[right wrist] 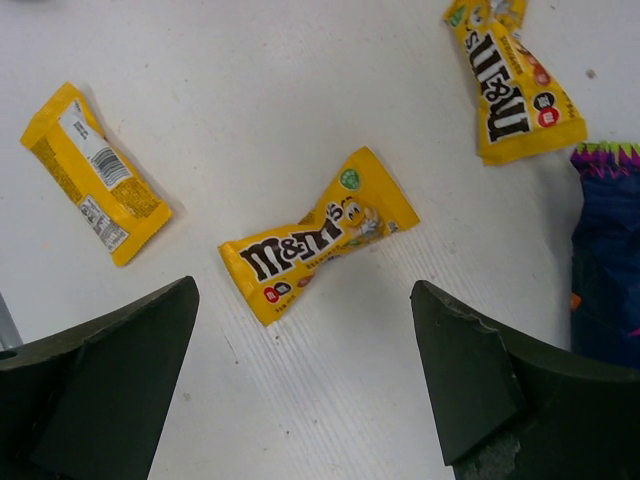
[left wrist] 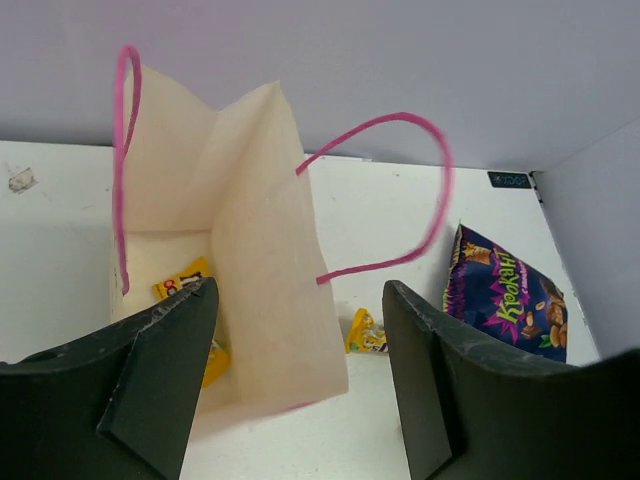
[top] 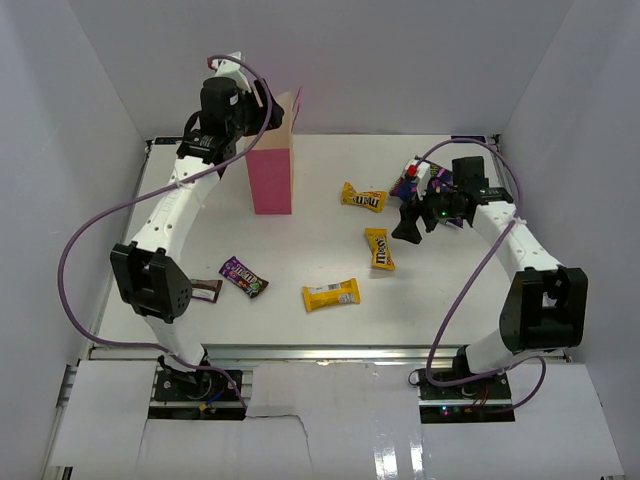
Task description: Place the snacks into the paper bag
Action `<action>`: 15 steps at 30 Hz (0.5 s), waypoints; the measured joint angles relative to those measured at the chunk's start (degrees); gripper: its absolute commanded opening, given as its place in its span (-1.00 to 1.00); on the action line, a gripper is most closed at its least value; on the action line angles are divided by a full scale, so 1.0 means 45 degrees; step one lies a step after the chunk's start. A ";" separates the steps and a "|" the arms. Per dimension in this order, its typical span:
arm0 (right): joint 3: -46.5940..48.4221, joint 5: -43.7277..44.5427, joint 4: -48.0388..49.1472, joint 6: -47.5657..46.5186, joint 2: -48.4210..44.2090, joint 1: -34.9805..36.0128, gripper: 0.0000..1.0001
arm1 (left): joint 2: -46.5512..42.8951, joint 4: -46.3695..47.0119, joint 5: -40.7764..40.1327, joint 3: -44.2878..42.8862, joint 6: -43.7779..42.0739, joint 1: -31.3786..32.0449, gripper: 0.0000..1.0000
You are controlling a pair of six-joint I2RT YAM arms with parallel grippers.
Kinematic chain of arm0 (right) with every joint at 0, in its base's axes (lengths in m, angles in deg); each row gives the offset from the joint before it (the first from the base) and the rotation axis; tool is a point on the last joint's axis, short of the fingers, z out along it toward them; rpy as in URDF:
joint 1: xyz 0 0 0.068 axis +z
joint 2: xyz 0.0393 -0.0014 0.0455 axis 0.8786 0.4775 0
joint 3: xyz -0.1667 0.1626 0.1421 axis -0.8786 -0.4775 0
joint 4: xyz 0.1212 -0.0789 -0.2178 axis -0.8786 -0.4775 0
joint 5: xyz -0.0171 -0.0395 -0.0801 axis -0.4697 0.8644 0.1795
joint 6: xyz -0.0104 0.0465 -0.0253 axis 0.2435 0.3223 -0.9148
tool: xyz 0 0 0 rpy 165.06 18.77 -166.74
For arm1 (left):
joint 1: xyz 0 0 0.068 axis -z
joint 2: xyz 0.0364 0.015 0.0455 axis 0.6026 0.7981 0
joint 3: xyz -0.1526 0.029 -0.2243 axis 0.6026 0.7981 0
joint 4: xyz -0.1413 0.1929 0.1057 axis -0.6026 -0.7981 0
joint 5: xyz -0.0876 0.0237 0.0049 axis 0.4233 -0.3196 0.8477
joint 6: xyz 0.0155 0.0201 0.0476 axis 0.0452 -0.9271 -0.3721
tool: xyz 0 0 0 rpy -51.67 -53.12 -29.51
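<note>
One yellow packet (left wrist: pixel 183 284) lies inside the paper bag (left wrist: pixel 262 250), a second yellow packet (left wrist: pixel 366 335) just outside it, a purple snack bag (left wrist: pixel 505 300) beyond

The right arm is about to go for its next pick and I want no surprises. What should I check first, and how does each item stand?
1. Right end effector open: ok, fingers spread wide.
2. Yellow packet between its fingers: ok, lying flat, touching no other packet.
3. Paper bag upright, mouth open: ok.
4. Left end effector empty: ok, open, nothing held.
5. Path to the bag mouth free: not ok, the left end effector hangs over it.
6. Room in the bag: ok, only one yellow packet inside shows.
</note>
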 measured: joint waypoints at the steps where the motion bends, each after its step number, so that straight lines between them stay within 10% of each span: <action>1: 0.0044 0.0044 -0.0015 0.0034 0.0068 0.0204 0.88 | 0.0000 -0.0053 0.0034 -0.0121 0.0039 0.0015 0.55; 6: 0.0039 0.2050 0.0602 0.2667 0.0568 0.1705 1.00 | -0.0967 -0.0107 0.0321 0.0495 0.0238 0.0102 0.65; 15: -0.1574 0.7941 0.1792 0.8539 0.1598 0.4313 0.82 | -0.9073 -0.0146 -0.0947 0.7650 0.0879 0.0107 0.96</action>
